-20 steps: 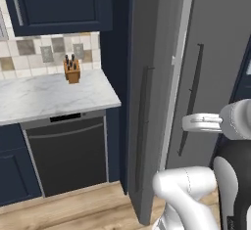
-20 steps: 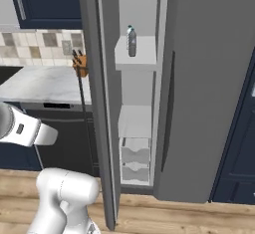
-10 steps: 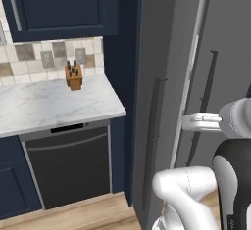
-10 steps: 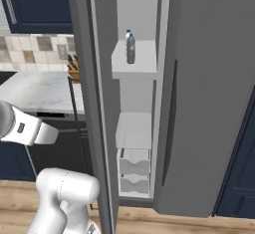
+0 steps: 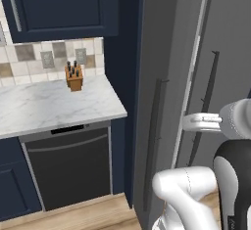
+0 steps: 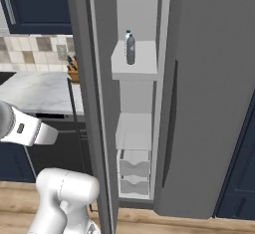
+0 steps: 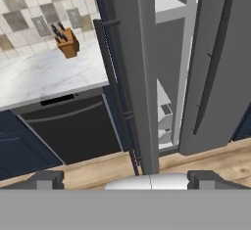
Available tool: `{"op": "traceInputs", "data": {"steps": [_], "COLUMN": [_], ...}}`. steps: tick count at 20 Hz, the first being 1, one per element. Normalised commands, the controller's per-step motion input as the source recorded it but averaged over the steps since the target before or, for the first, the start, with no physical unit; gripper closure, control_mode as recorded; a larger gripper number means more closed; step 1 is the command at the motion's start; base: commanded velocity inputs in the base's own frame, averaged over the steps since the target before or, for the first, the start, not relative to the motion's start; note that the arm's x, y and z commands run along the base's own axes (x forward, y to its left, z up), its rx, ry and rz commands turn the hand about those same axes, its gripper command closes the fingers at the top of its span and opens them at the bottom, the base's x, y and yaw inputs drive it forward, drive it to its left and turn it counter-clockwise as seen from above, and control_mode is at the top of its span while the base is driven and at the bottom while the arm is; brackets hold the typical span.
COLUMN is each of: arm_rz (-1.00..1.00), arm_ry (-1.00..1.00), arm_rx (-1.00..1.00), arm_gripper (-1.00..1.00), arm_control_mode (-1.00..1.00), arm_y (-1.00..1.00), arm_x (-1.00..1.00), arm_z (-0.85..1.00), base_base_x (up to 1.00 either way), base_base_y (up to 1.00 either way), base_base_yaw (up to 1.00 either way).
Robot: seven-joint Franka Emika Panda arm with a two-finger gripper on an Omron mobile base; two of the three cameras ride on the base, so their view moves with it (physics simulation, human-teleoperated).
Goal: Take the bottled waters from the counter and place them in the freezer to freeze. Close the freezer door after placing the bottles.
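Note:
The freezer (image 6: 209,103) stands with its freezer door (image 6: 102,108) ajar, swung out to the left. A bottled water (image 6: 130,49) with a blue cap stands upright on the upper white shelf (image 6: 142,66); a second one seems to stand close behind it. In the hand view my gripper (image 7: 128,179) is open and holds nothing. It faces the edge of the freezer door (image 7: 130,53) from a distance, with the dark bar handle (image 7: 115,87) on the door's left. The counter (image 5: 54,104) lies left of the freezer, with no bottles on the part that shows.
A wooden knife block (image 5: 74,77) stands at the back of the counter against the tiled wall. A black dishwasher front (image 5: 68,168) sits under the counter. Navy cabinets (image 5: 59,6) hang above. Lower white shelves and drawers (image 6: 134,168) fill the freezer's bottom.
The whole picture has shifted a little in both base views, so the base has moved. The bottle stays on its shelf, the door stays ajar, and the gripper stays open.

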Motion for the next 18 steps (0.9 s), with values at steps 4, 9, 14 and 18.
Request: {"op": "traceInputs", "data": {"steps": [4, 9, 14, 18], "arm_rz": [-0.01, -0.17, -0.33, -0.33], "arm_ry": [0.0, -0.02, -0.01, -0.05], "arm_rx": [0.0, -0.07, -0.14, -0.19], "arm_gripper": [-1.0, -1.0, -1.0, -1.0], "arm_control_mode": [-1.0, -1.0, -1.0, -1.0], "arm_y": [0.03, 0.31, 0.53, 0.42], "arm_x": [0.04, 0.32, 0.37, 0.49], "arm_z": [0.0, 0.0, 0.0, 0.0], "base_base_x": [0.05, 0.0, 0.0, 0.0], "base_base_y": [0.04, 0.0, 0.0, 0.0], "base_base_yaw": [0.0, 0.0, 0.0, 0.0]}}
